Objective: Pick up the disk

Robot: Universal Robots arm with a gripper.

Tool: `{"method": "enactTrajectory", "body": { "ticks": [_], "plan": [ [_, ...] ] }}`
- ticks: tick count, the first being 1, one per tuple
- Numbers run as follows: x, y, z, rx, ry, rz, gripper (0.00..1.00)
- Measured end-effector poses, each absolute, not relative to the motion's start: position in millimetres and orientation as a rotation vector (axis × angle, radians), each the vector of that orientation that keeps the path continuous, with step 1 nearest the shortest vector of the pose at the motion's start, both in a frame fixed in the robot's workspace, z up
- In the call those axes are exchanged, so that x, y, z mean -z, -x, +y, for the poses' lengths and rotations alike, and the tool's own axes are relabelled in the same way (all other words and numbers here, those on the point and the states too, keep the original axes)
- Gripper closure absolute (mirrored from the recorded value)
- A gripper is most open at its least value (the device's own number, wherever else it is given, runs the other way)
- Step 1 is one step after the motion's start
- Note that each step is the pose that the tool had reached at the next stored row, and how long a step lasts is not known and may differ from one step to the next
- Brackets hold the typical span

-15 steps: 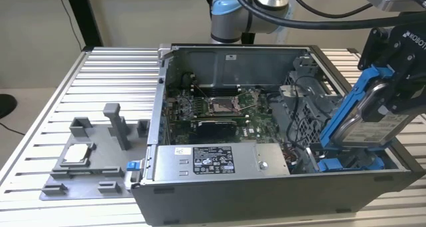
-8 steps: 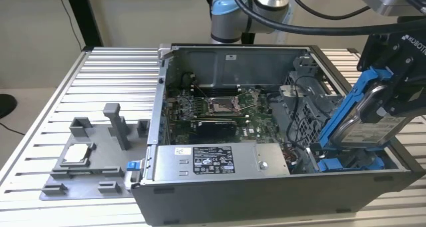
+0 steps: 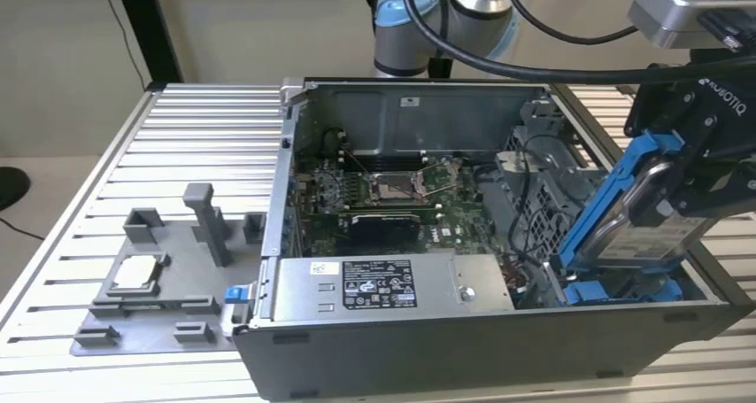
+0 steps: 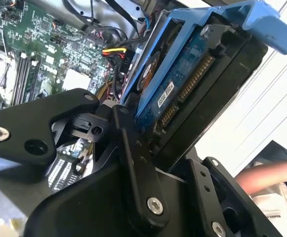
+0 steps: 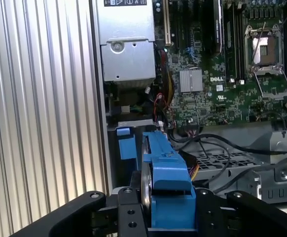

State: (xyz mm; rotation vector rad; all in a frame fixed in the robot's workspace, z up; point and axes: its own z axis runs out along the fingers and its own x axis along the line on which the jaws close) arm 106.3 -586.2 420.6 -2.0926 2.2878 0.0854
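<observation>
Exterior view: gripper [image 3: 675, 210] is pinching the disk [image 3: 626, 217], tilted, fully out of its bay above the case's [image 3: 473, 350] right end; lift step underway.

Wrist views: fingers [image 4: 133, 163] are clamping disk edges; next needs clean upward pull clear of cables [image 5: 217, 158].

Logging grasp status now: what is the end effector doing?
End effector: closed on the disk, held tilted above the computer case.
</observation>
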Motion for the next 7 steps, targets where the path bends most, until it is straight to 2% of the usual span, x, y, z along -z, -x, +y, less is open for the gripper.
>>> {"method": "enactTrajectory", "body": {
  "ticks": [7],
  "plan": [
    [-420.3, -106.2, -586.2, -0.085, 2.093, 2.288, 1.00]
  ]
}}
